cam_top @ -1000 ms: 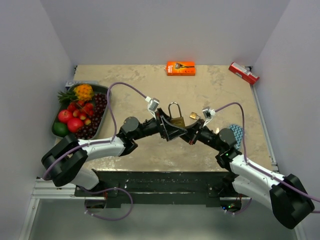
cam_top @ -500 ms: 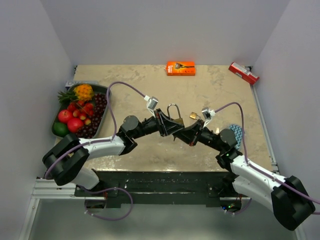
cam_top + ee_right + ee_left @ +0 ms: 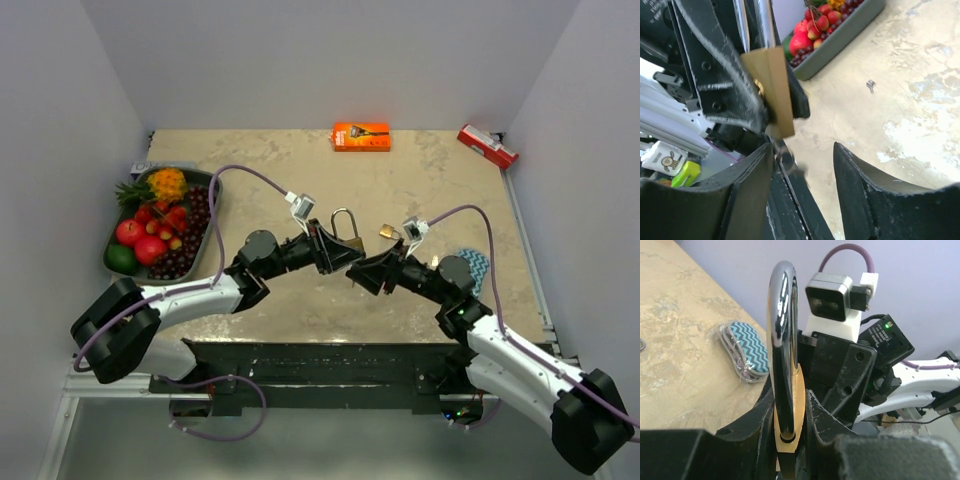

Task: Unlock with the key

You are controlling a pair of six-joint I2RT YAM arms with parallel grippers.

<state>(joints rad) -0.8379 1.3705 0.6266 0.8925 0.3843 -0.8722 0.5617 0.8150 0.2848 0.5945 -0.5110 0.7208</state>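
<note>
A brass padlock [image 3: 350,243] with a steel shackle [image 3: 782,315] is held above the table's middle, and my left gripper [image 3: 335,255] is shut on its body [image 3: 795,405]. My right gripper [image 3: 362,272] faces it from the right, open. In the right wrist view the padlock [image 3: 772,85] hangs just above my right gripper [image 3: 804,147]. A blurred key [image 3: 790,167] on a ring shows under the padlock's bottom, against one of the fingers [image 3: 747,185]. Whether it sits in the keyhole I cannot tell.
A grey tray [image 3: 211,228] of fruit stands at the left. An orange box [image 3: 361,136] and a red pack [image 3: 487,146] lie along the back edge. A zigzag pouch [image 3: 474,265] lies right of the arms. A small metal piece [image 3: 870,86] lies on the table.
My left gripper closed on the padlock's body. My right gripper, shut a moment ago, has opened and let go of the key.
</note>
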